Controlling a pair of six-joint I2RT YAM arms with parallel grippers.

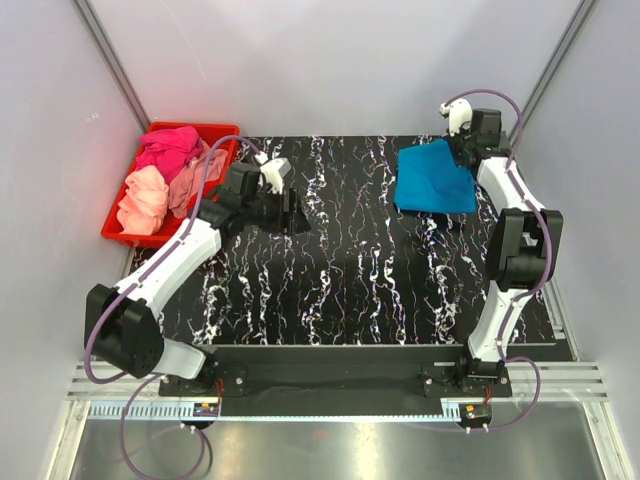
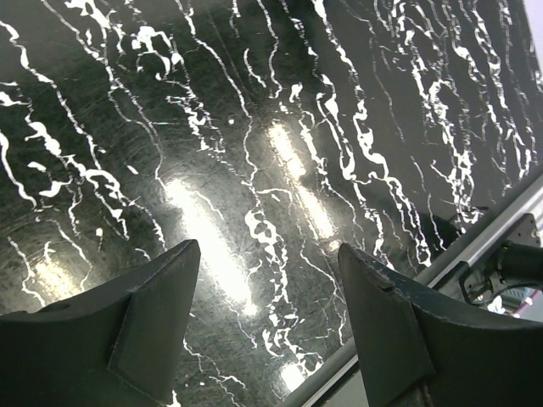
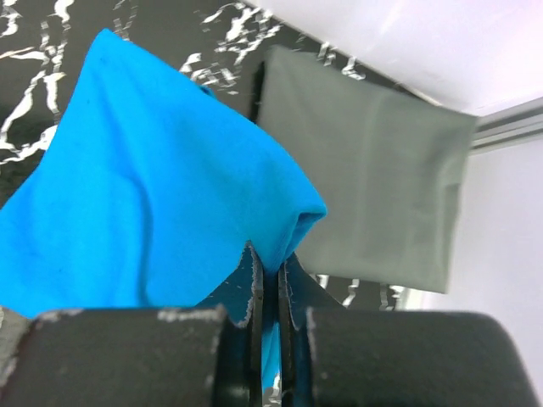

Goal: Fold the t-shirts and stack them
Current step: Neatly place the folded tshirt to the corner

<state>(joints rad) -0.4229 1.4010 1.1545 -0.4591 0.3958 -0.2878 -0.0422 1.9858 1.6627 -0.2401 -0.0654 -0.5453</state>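
Note:
A bright blue t-shirt (image 1: pixel 432 178) lies folded at the table's far right. My right gripper (image 1: pixel 458 158) is shut on its back corner. In the right wrist view the fingers (image 3: pixel 270 264) pinch a fold of the blue cloth (image 3: pixel 153 195), lifted above a flat folded dark grey t-shirt (image 3: pixel 373 186). The grey shirt is hidden in the top view. My left gripper (image 1: pixel 290 212) is open and empty over the bare table at the left middle; its wrist view (image 2: pixel 267 254) shows only table between the jaws. Hot pink (image 1: pixel 168 148), peach (image 1: pixel 142 200) and salmon (image 1: pixel 195 175) shirts lie crumpled in the bin.
A red plastic bin (image 1: pixel 118 232) stands at the far left, on the black marbled table (image 1: pixel 350 270). White walls close in the back and sides. The table's metal edge (image 2: pixel 475 246) shows in the left wrist view.

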